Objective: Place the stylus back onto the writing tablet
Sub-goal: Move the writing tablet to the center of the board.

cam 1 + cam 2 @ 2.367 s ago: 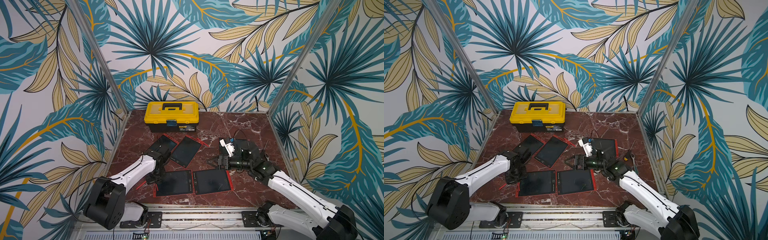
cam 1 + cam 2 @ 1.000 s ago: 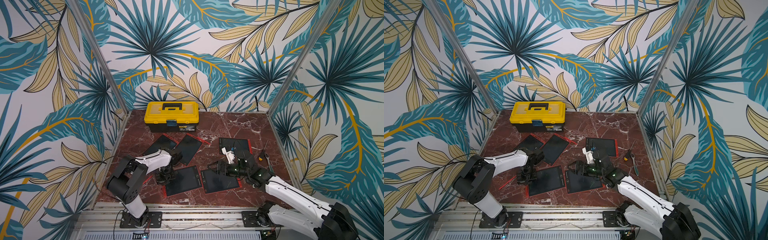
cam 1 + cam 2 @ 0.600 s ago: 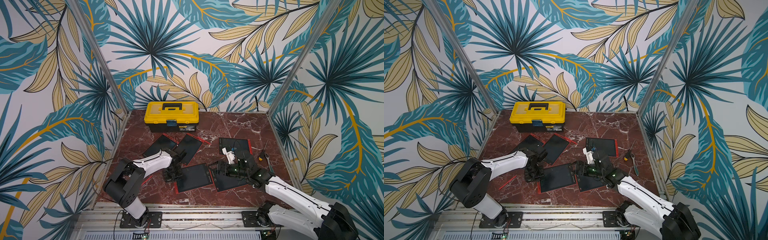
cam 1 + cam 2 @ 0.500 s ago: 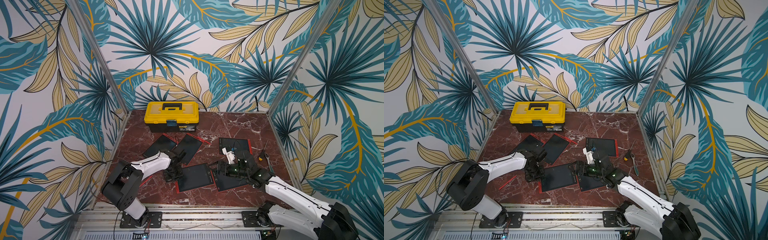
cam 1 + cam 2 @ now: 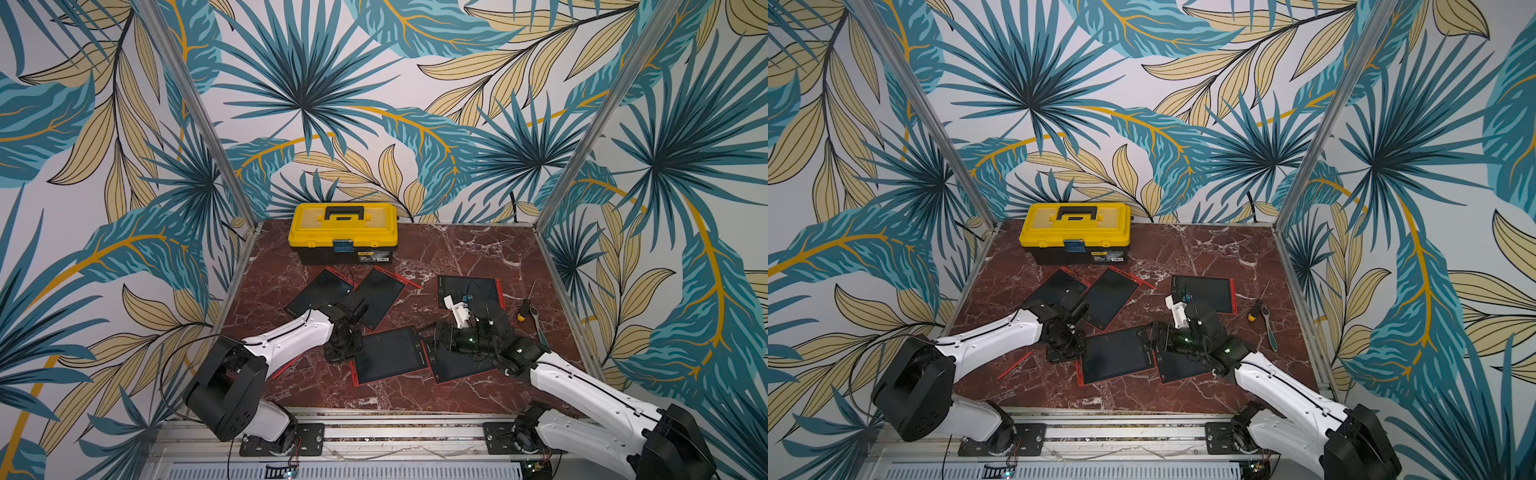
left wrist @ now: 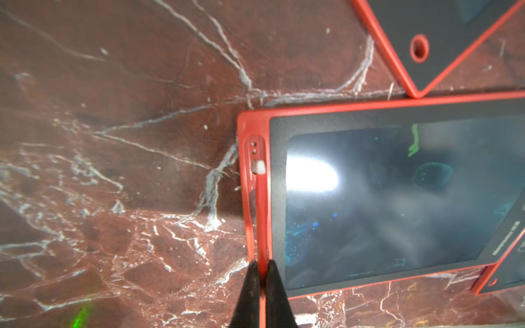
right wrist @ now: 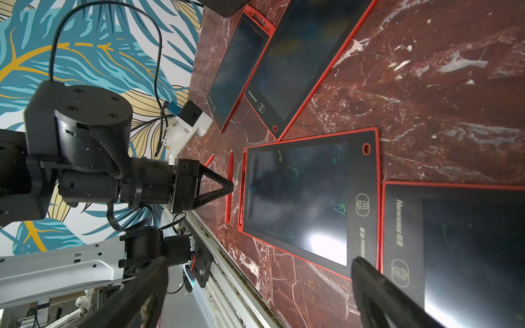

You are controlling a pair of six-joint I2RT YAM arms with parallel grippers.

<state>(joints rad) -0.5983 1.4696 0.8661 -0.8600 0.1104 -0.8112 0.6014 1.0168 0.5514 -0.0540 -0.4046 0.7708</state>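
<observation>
left end effector [image 6: 262, 265]: clenched on stylus [image 6: 262, 215] | stylus along edge of writing tablet [image 6: 397, 204] | right end effector [image 7: 258, 264]: released

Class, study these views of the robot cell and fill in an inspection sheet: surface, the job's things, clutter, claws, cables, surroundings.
Surface: red-brown marble tabletop, white veins.
Job's things: red stylus held along the slotted edge of the front writing tablet; whether it is seated cannot be told.
Clutter: four more tablets, a loose stylus, yellow toolbox, screwdriver, teal-handled wrench.
Claws: left claw shut on the stylus; right claw open beside that tablet's button end.
Cables: black loop by the left arm's base.
Surroundings: leaf-patterned walls, metal rail in front.
</observation>
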